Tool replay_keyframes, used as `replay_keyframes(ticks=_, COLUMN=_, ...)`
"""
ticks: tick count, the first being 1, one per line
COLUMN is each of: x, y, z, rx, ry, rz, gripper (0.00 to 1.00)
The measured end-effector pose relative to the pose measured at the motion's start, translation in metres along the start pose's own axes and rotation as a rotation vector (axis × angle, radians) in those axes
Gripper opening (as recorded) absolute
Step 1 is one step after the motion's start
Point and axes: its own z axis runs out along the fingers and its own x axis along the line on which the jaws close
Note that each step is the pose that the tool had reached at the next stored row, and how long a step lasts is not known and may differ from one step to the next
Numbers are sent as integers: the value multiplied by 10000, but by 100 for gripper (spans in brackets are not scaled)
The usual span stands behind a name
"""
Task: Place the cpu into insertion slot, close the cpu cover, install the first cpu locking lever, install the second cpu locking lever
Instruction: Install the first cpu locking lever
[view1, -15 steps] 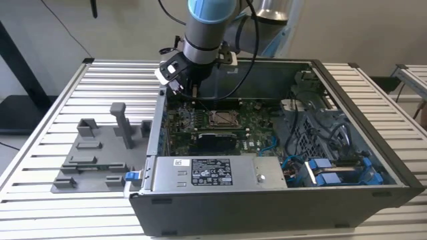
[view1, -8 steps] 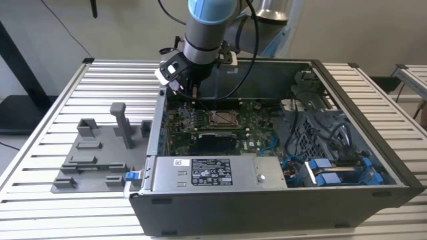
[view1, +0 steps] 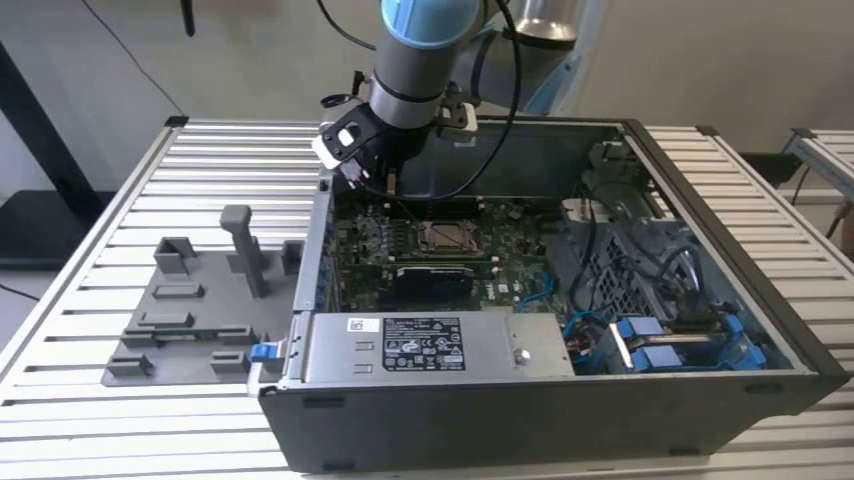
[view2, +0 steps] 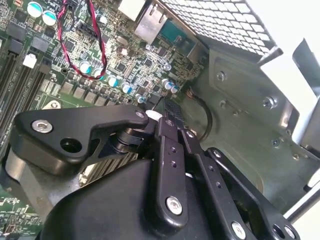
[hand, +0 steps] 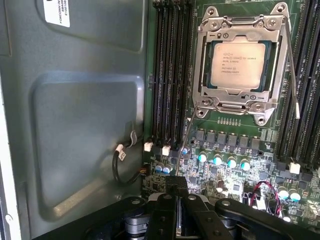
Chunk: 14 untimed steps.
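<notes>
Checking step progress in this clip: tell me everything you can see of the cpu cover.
The cpu cover is a thin silvery metal square frame, lying flat on the green motherboard. Its middle window shows the silvery top of the cpu beneath. One thin wire lever runs along one side; a second lever sticks out from a corner.

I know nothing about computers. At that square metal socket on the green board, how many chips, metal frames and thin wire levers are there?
cpu: 1
cpu cover: 1
locking levers: 2
Total: 4
</notes>
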Motion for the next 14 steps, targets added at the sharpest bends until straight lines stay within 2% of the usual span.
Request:
replay_keyframes(ticks=6, x=-12, y=42, z=-39, rx=164, ry=73, rz=48, gripper=11)
replay_keyframes(ticks=14, x=-34, y=124, z=-62, rx=269, ry=158, rz=64, gripper=11)
